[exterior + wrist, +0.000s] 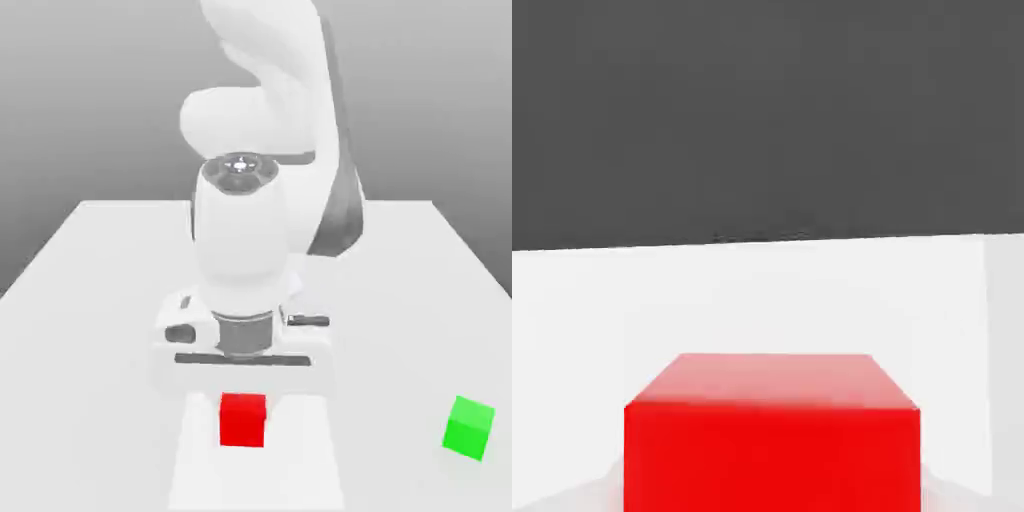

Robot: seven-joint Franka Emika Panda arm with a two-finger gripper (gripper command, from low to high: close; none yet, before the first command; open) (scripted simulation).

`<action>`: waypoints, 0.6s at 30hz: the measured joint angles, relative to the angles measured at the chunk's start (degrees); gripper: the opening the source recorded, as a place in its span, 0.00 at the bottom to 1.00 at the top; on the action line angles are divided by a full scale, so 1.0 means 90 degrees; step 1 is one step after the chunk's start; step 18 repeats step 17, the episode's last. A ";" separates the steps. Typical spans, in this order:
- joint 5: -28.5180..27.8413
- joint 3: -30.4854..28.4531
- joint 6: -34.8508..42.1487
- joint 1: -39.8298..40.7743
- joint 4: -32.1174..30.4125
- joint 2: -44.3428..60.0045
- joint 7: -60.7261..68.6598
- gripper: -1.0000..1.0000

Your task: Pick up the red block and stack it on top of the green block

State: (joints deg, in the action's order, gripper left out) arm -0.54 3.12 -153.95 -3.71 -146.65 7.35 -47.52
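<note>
The red block (243,419) is held in the air above the white table, directly under the arm's hand. My gripper (243,402) is lowered over it and shut on the red block, whose sides are clasped between the fingers. In the hand view the red block (772,440) looms very close, its top face and one side showing. The green block (469,427) stands apart on the table toward the exterior view's right, at about the same depth as the red one.
The white table (90,300) stretches back to a grey wall. The robot's white arm (250,220) rises behind the hand in the middle of the exterior view.
</note>
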 joint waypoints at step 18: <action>-0.0920 0.1084 -0.0293 -0.2000 0.0604 0.0960 -0.1332 1.00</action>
